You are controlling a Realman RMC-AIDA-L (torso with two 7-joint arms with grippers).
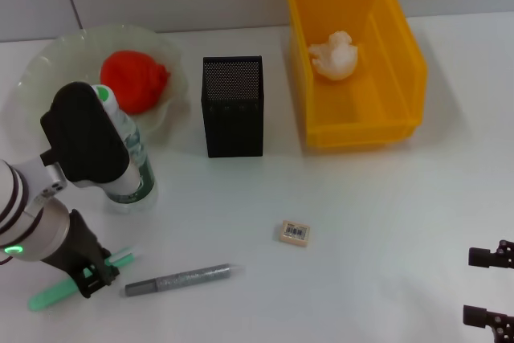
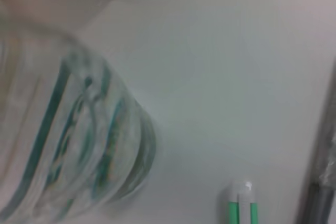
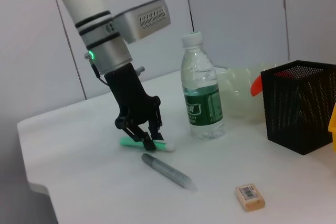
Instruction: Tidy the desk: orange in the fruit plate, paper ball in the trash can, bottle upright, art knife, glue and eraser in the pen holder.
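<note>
My left gripper (image 3: 149,139) was clenched on the green art knife (image 1: 60,288) lying on the table (image 1: 385,222), beside the upright bottle (image 3: 202,95); right gripper (image 1: 490,287) idled, released

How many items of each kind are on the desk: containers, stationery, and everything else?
Containers: 3 – pale green glass fruit plate, black mesh pen holder, yellow plastic trash can.
Stationery: 3 – green art knife, grey glue, tan eraser.
Other: 3 – red-orange orange, white paper ball, clear bottle.
Total: 9

We see white table (image 1: 385,222) carrying: plate (image 1: 48,62) ten o'clock, holder (image 1: 234,106) and bin (image 1: 393,62) twelve-to-one, bottle (image 1: 132,170), eraser (image 1: 295,232) centre, green stick (image 1: 48,295) and grey pen (image 1: 178,279) seven.
</note>
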